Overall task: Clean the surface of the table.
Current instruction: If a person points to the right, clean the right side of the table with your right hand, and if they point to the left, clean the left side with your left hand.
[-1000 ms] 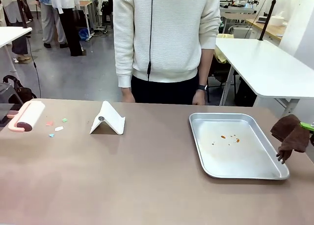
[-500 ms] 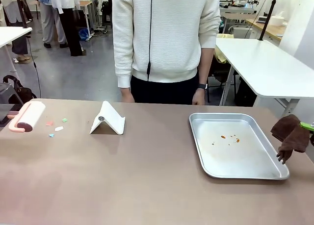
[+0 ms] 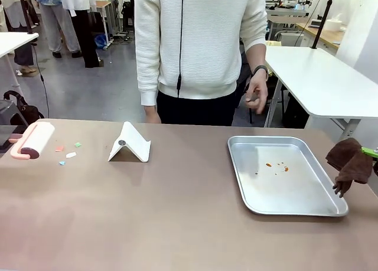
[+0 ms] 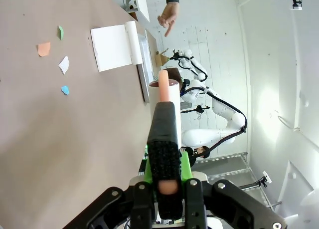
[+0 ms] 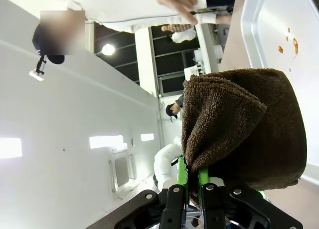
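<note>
The brownish-taupe table [image 3: 177,215] carries a few small coloured paper scraps [image 3: 69,153] near its left end. Beside them a lint roller [image 3: 31,139] with a pink handle and a white roll is held up in the air. In the left wrist view my left gripper [image 4: 165,156] is shut on the roller's pink handle, the roll [image 4: 170,97] pointing away over the table, the scraps [image 4: 64,64] off to one side. A brown cloth [image 3: 351,160] hangs at the table's right edge. My right gripper [image 5: 190,178] is shut on that cloth [image 5: 239,124].
A shiny metal tray [image 3: 239,165] with a few orange crumbs lies right of centre. A white folded stand [image 3: 130,144] sits left of centre. A person in a white sweater stands at the far side, one hand [image 3: 255,97] raised above the table edge.
The person's hand on the picture's right has risen from the table edge to waist height. Both grippers, the roller and the cloth stay where they were.
</note>
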Robot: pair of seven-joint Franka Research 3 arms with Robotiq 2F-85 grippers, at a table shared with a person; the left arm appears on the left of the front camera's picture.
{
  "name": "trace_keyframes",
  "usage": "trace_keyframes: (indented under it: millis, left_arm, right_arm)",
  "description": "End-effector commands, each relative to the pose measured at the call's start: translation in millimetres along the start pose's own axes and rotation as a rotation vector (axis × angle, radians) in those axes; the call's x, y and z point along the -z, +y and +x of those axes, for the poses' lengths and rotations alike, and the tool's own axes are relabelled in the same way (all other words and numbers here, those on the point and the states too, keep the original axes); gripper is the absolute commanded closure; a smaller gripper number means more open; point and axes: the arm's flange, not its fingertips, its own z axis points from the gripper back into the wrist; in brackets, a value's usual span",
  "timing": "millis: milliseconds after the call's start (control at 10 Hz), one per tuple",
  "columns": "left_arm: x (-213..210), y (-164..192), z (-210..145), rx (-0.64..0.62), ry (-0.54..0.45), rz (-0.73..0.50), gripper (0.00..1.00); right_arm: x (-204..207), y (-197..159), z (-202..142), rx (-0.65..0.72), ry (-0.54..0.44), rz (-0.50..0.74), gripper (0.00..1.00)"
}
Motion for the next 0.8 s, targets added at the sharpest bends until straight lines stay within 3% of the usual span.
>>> trace_keyframes:
  millis: [0, 700]
  left_arm:
    - [4.0, -4.6, -6.7, 0.018, 0.0, 0.003, 1.0]
    - [4.0, -4.6, -6.7, 0.018, 0.0, 0.003, 1.0]
  right_arm:
    - [2.5, 4.6, -10.4, -0.009, 0.008, 0.002, 1.0]
    - [2.5, 4.6, -10.4, -0.009, 0.008, 0.002, 1.0]
